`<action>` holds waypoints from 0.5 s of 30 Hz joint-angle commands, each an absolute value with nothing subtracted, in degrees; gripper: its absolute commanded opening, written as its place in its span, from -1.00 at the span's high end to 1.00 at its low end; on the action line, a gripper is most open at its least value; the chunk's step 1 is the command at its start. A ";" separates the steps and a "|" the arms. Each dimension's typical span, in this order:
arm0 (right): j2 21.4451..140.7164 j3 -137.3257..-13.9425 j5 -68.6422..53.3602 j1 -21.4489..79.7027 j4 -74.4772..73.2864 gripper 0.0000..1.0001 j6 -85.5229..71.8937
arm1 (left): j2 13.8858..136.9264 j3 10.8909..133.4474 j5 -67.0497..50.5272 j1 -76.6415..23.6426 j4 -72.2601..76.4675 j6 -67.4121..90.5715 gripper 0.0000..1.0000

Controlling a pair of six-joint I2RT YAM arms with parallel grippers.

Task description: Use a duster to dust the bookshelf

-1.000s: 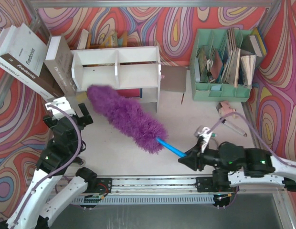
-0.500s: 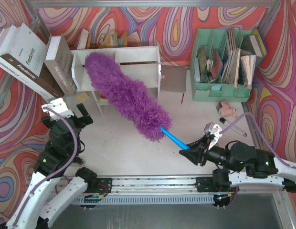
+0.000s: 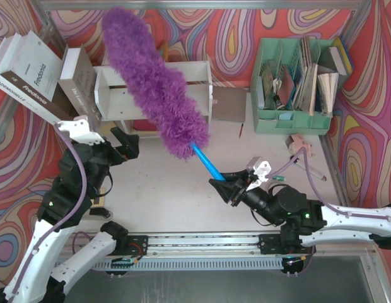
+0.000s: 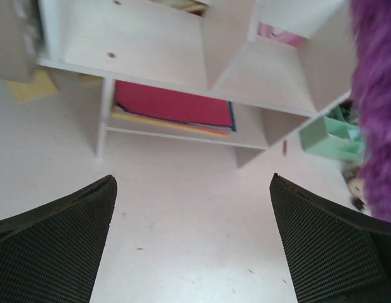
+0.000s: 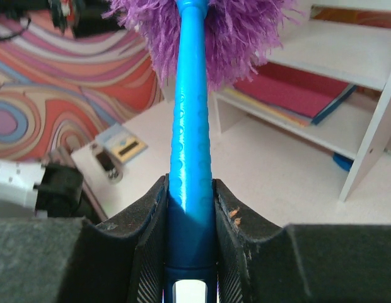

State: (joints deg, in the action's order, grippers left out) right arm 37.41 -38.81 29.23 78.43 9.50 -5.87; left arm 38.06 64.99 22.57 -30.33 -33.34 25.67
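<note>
Duster (image 3: 151,82), one purple head on a blue handle, slants up across the single white two-tier bookshelf (image 3: 190,74), its handle clamped in the right gripper (image 3: 222,187) above the worktop (image 3: 164,189). The left gripper (image 3: 125,142) hovers near the shelf, fingers spread wide, holding nothing. One mint-green file organizer (image 3: 290,120) stands at right.

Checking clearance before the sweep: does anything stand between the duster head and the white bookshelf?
Nothing visible does. The right tool grips the duster by its blue handle; its purple head crosses the bookshelf in the top view. The open left tool sits at the shelf's front left, off that line.
</note>
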 commanded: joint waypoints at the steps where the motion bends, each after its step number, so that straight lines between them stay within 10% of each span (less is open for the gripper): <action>1: 41.03 -39.15 35.76 78.72 30.27 1.00 -0.54 | 38.67 65.50 10.08 -30.31 -32.75 30.90 -0.97; 15: 59.05 -42.70 40.34 78.41 49.04 1.00 3.73 | 41.48 63.25 2.17 -43.20 -21.45 34.89 -0.91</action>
State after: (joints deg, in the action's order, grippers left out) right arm 57.23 -39.51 37.87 78.43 37.41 1.56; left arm 40.16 63.92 1.98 -36.93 -26.94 35.83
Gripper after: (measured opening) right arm 0.340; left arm 0.961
